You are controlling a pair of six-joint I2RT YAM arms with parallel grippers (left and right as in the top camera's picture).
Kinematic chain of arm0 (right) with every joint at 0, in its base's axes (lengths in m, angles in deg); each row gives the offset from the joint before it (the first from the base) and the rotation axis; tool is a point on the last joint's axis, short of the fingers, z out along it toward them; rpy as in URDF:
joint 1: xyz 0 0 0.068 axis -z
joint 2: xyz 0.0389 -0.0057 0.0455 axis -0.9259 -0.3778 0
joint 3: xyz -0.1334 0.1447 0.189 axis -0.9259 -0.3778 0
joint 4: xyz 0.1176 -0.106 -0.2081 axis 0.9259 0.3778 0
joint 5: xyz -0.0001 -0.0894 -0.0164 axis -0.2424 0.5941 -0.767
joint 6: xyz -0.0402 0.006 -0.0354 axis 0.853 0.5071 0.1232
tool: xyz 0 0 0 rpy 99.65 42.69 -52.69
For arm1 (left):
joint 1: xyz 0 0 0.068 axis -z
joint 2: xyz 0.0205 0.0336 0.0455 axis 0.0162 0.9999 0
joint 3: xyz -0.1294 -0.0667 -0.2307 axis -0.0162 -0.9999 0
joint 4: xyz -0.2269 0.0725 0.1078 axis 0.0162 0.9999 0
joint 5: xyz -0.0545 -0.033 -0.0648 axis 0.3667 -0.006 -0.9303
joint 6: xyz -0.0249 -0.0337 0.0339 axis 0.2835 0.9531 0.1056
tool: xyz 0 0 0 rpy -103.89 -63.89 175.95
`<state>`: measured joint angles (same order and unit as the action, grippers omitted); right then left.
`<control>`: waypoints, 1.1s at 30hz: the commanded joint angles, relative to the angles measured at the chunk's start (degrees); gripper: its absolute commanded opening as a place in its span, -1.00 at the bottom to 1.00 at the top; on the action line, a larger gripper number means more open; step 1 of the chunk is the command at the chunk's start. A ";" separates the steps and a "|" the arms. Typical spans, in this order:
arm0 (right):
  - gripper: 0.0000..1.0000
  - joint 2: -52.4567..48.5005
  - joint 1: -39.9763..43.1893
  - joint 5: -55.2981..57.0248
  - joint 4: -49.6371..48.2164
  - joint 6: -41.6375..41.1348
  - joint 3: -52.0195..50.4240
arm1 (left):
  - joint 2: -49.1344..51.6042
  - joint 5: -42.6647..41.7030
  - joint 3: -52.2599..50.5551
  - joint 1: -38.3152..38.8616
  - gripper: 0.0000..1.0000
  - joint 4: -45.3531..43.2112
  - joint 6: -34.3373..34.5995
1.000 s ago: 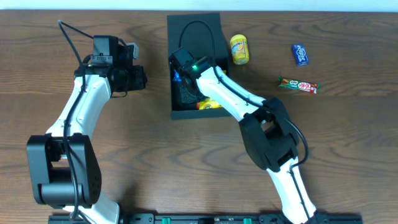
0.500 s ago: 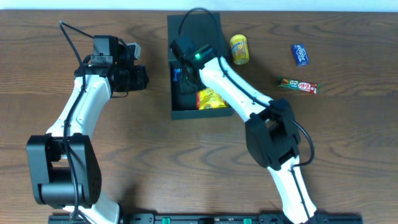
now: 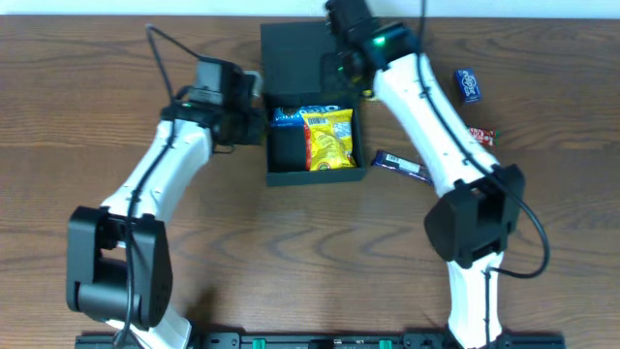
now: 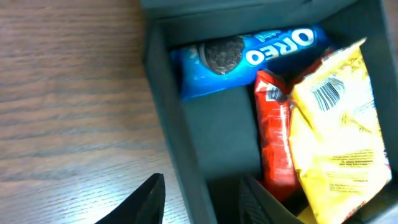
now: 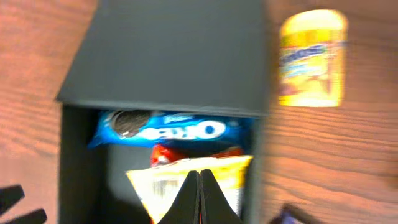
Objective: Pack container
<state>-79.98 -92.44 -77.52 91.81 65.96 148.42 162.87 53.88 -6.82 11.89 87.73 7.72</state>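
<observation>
Reaching in from the left side of the wooden table (image 3: 242, 262), the left gripper (image 4: 202, 199) is straddling the left wall of the container (image 3: 315, 176). Its jaws are standing apart, one fingertip over the wood outside, the other inside the box, and the wall is running between them. They are gripping nothing.

The matte black container is sitting near the far edge of the table, at about its middle, between the two arms. Its hinged lid (image 3: 291, 53) is lying open toward the far side. Inside, a blue Oreo packet (image 4: 249, 53) is lying across the far end. A red packet (image 4: 273, 137) is resting just beside a yellow bag (image 4: 339, 137) along the right half, and the left half is showing bare floor.

Coming over the lid from the right, the right gripper (image 5: 200, 196) is hovering above the yellow bag with its jaws pressed together and empty.

A yellow canister (image 5: 313, 59) is lying on the wood just right of the lid. Further right, a dark wrapped bar (image 3: 400, 166) is lying near the container's front corner, a red bar (image 3: 481, 136) is peeking from behind the right arm, and a small blue packet (image 3: 468, 84) is lying well apart.
</observation>
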 commanded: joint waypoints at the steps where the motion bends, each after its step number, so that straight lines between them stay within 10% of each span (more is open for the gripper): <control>1: -0.97 0.90 0.72 -0.81 0.94 0.74 0.68 | -1.11 11.47 1.64 2.80 -0.18 0.00 0.07; 33: -0.97 0.90 1.09 -0.81 0.90 3.74 0.68 | 3.69 15.30 1.46 4.85 -0.69 0.85 1.92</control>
<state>-79.89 -91.26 -78.09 92.61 68.97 148.42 165.40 67.50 -6.82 16.98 87.58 9.47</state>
